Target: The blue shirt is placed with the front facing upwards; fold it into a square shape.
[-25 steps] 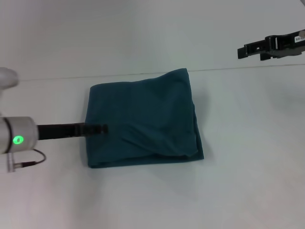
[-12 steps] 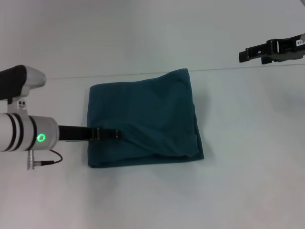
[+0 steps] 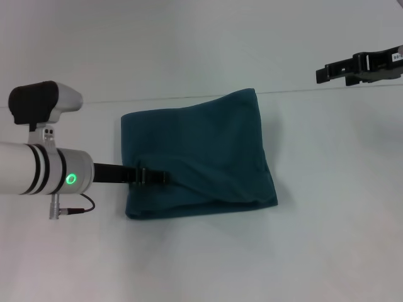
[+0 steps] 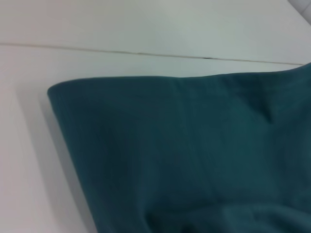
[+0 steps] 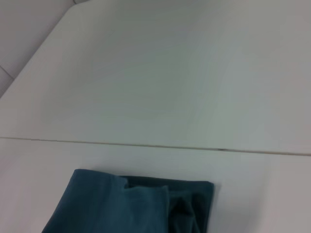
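Teal blue shirt [image 3: 198, 154] folded on table [image 3: 327, 239]; left claw [image 3: 165, 178] on it, grip unclear; right claw [image 3: 321, 74] parked, unclear.

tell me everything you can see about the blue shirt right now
The blue shirt is a dark teal, soft-looking cloth, folded into a roughly square slab lying flat on the white table. No print or label shows. Its top has gentle wrinkles and a raised fold running across the near part. The far right corner sits near a thin seam line in the table. In the right wrist view, layered folds show at one edge. The left tool lies over its near left part, seemingly touching the cloth. The right tool is well clear of it.
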You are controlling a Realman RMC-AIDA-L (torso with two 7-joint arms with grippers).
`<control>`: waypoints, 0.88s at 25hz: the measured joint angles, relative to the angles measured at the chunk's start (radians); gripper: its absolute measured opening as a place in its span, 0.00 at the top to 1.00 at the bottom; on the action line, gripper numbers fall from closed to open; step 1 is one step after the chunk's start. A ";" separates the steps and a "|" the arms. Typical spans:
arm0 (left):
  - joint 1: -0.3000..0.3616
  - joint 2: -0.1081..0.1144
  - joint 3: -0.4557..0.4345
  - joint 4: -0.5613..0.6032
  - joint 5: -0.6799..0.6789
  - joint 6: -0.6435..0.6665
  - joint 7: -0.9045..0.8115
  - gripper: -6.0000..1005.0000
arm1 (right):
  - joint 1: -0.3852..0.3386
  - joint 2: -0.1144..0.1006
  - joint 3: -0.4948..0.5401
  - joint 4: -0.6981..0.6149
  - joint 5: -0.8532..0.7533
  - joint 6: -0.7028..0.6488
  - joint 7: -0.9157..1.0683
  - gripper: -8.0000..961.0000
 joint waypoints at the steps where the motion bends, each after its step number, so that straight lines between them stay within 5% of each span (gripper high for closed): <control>1: 0.000 -0.003 0.003 0.004 0.003 0.000 0.000 0.16 | 0.000 0.000 0.001 0.000 0.000 -0.003 0.000 0.08; 7: -0.001 -0.006 0.011 0.025 0.004 0.004 -0.001 0.34 | -0.002 0.000 0.000 -0.001 0.000 -0.006 -0.002 0.08; 18: 0.003 -0.008 0.012 0.046 0.004 0.023 -0.010 0.80 | -0.004 0.000 0.000 0.004 0.008 -0.023 -0.011 0.08; 22: 0.007 -0.008 0.012 0.056 0.004 0.037 -0.011 0.88 | -0.003 0.004 -0.004 0.016 0.083 -0.102 -0.050 0.08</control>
